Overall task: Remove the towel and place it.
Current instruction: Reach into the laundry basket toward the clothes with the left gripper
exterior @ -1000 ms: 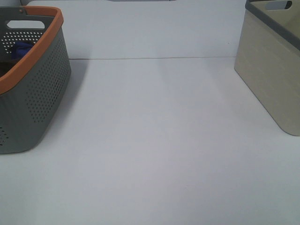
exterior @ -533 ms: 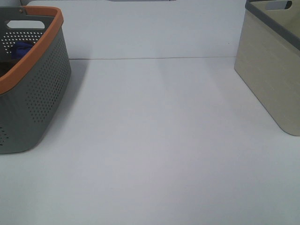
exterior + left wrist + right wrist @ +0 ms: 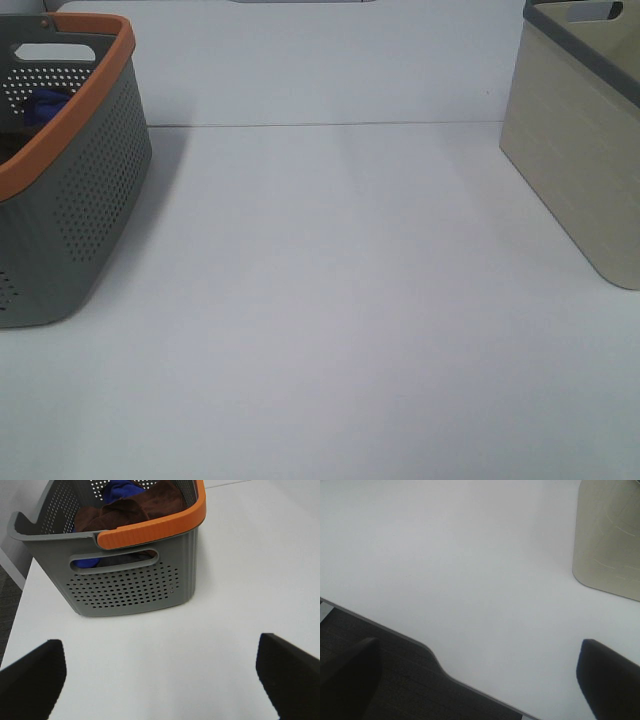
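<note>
A broad white tabletop (image 3: 350, 300) fills the high view, and neither arm shows there. On its left side stands a tall grey perforated plastic laundry basket with an orange band along its rim (image 3: 90, 200) and a cut-out handle slot in each end wall. On the right side, well apart from it, stands a beige rectangular bin with a dark grey rim (image 3: 580, 170).

The dark reddish-brown terry towel (image 3: 130, 510) lies inside the grey basket, bunched into soft folds and heaped up to about rim height, just behind the orange band. Its pile looks plush and matte, brown in the shaded creases and more maroon on the raised folds. No hem or tag can be made out from here. A bright blue crumpled cloth (image 3: 122, 487) lies against it on the far side, and more blue shows through the near handle slot, under the towel.

The left gripper (image 3: 160, 680) hangs above bare table just in front of the basket, its two black fingers (image 3: 30, 680) spread wide with nothing between them. The right gripper (image 3: 480, 680) is likewise spread wide and empty, over the table's near edge, with the beige bin beyond it.
</note>
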`<state>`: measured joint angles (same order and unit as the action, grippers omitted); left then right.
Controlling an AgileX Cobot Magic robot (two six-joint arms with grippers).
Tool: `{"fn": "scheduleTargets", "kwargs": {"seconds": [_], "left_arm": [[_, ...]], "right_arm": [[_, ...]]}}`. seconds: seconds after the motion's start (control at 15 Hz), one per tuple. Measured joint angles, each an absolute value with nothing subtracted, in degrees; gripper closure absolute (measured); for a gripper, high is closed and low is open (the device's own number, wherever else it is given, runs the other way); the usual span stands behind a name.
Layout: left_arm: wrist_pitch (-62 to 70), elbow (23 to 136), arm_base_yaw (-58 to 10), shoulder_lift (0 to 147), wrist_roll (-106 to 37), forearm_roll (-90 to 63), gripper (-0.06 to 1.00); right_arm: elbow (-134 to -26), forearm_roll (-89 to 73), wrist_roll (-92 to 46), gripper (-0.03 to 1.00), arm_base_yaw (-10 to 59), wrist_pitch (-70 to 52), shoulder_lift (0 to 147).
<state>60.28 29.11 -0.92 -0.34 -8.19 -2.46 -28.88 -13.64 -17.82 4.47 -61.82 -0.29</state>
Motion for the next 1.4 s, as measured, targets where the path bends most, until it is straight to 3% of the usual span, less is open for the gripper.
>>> {"fn": "scheduleTargets", "kwargs": {"seconds": [1.4], "left_arm": [[60.3, 29.1, -0.9, -0.3, -8.2, -2.6, -0.05]], "right_arm": [[-28.9, -13.6, -17.8, 0.02, 4.5, -61.8, -0.3]]}}
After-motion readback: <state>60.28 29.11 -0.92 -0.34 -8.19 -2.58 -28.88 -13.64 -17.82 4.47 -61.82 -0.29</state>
